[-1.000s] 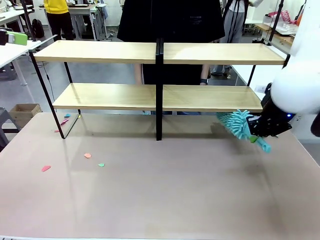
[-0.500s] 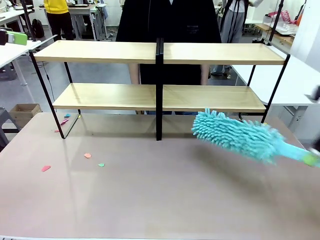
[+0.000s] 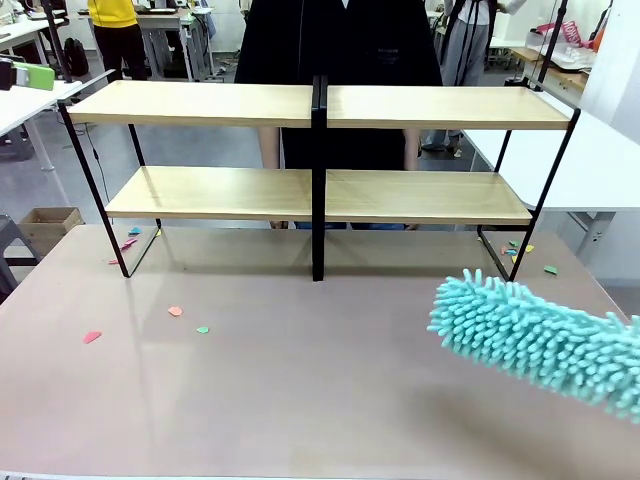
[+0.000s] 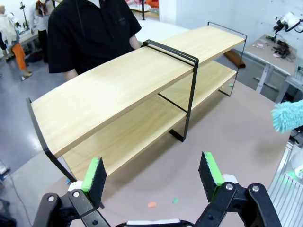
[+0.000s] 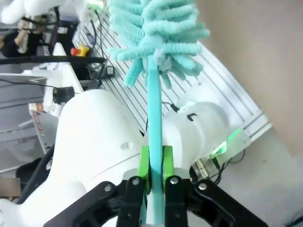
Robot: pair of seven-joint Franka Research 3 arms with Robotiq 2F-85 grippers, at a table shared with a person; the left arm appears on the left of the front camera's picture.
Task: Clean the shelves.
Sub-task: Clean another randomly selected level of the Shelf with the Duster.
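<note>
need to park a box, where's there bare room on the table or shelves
Both boards of the shelves lie bare. The tabletop is bare in its middle and near edge. Paper scraps dot the left, more scraps lie by the right shelf leg, and the duster crowds the right.

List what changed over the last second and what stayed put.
The fluffy turquoise microfibre duster swung away from the right end of the lower board, out over the pinkish-beige tabletop toward the robot's side. The right arm left the front view. The right hand stayed shut on the duster's handle. The two-tier wooden shelves and the coloured scraps stayed put.
</note>
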